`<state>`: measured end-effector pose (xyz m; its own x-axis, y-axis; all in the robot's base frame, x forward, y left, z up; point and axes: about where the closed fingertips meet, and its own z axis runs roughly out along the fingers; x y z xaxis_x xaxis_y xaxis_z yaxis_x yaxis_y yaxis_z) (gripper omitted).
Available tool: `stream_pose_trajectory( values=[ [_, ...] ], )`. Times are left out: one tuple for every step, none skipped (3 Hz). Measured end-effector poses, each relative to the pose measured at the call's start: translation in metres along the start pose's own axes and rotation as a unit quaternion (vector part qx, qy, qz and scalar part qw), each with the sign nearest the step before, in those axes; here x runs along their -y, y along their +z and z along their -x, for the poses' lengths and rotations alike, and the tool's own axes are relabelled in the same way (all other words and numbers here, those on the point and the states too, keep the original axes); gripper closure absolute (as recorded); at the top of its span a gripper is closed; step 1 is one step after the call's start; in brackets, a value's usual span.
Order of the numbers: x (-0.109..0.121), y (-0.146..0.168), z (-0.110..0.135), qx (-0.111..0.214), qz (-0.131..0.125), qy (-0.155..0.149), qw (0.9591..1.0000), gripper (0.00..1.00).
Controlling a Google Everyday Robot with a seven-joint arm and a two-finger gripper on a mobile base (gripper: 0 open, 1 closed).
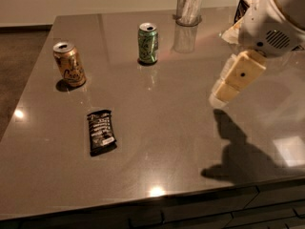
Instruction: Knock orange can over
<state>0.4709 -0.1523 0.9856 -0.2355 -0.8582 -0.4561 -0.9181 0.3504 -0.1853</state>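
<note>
The orange can [69, 64] stands upright near the left edge of the grey table [157, 128]. It is slim, orange-gold, with a silver top and dark cursive lettering. My gripper [224, 87] hangs above the right part of the table, far to the right of the orange can. Its cream-coloured fingers [238, 75] point down and to the left, under the white arm [274, 20]. It holds nothing.
A green can [148, 43] stands upright at the back middle. A black snack packet [101, 131] lies flat in front of the orange can. A clear glass cup [188, 6] stands at the back. A dark wire basket [240, 8] sits at the back right.
</note>
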Motion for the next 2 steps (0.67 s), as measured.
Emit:
stream_pose_trajectory(
  values=[
    [-0.003, 0.027, 0.028, 0.048, 0.019, 0.032, 0.9981, 0.0],
    [-0.012, 0.056, 0.057, 0.093, 0.027, 0.057, 0.9936, 0.0]
  ],
)
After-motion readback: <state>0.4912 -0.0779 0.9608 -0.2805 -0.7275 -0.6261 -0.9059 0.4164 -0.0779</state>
